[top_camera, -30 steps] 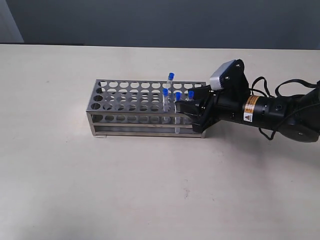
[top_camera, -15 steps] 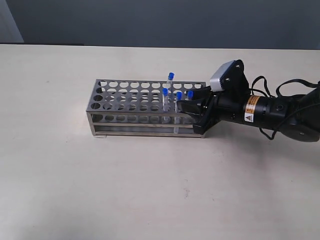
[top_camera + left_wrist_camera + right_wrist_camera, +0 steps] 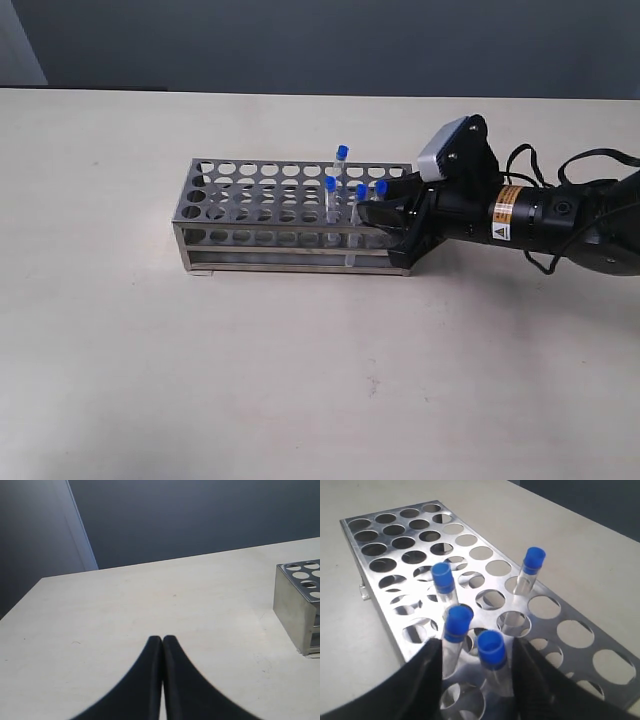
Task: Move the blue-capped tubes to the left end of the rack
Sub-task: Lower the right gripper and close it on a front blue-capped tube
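Observation:
The steel rack (image 3: 268, 262) lies lengthwise on the table. Four blue-capped tubes stand in holes near its right end: a rear tube (image 3: 342, 152), a middle tube (image 3: 330, 185), a front tube (image 3: 360, 190) and a right tube (image 3: 381, 186). My right gripper (image 3: 385, 214) reaches in over that end, open. In the right wrist view its fingers (image 3: 427, 680) straddle two tubes (image 3: 457, 622) (image 3: 492, 650); the other two (image 3: 442, 577) (image 3: 533, 560) stand beyond on the rack (image 3: 352, 534). My left gripper (image 3: 162, 639) is shut and empty over bare table, with the rack's end (image 3: 295, 610) off to one side.
The rack's left-hand holes (image 3: 215, 190) are all vacant. The right arm's black body and cables (image 3: 560, 220) stretch across the table to the right of the rack. A dark wall (image 3: 320, 45) runs behind the table's far edge.
The right gripper has edged slightly back to the right over the rack's right end; the front tube's cap has shifted a touch to the right. The left gripper shows no earlier view.

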{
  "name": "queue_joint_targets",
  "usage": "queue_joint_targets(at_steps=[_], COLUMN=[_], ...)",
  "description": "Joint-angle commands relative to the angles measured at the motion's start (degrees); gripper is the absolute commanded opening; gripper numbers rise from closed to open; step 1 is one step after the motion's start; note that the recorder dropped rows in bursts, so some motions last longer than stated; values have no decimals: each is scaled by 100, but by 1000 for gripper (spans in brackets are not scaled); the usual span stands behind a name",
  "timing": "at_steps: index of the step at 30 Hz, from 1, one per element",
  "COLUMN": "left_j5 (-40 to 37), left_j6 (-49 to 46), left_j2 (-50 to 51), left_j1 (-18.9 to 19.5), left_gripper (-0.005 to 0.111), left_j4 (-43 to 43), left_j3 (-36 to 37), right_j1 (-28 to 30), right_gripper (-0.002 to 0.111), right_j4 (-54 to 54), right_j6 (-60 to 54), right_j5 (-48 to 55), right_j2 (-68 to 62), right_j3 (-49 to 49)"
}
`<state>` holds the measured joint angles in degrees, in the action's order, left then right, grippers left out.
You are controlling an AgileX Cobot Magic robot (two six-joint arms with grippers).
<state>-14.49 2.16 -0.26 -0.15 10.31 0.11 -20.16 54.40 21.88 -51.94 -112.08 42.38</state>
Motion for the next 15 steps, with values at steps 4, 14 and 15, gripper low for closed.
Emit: queue_joint_targets(at_steps=[4, 14, 15], left_j5=[77, 77, 77], left_j6=[20, 20, 20], left_j2=[26, 26, 26], left_j1=[-39, -39, -39], left_gripper=[0, 0, 0], left_j4=[-14, -14, -14], left_j3=[-11, -11, -11], right_j1=[10, 10, 10], right_gripper=[49, 49, 49], right_j4=[-57, -134, -134], right_j6=[84, 63, 63], right_j5=[385, 683, 708], right_j2=[37, 47, 47], right_j3=[23, 23, 23])
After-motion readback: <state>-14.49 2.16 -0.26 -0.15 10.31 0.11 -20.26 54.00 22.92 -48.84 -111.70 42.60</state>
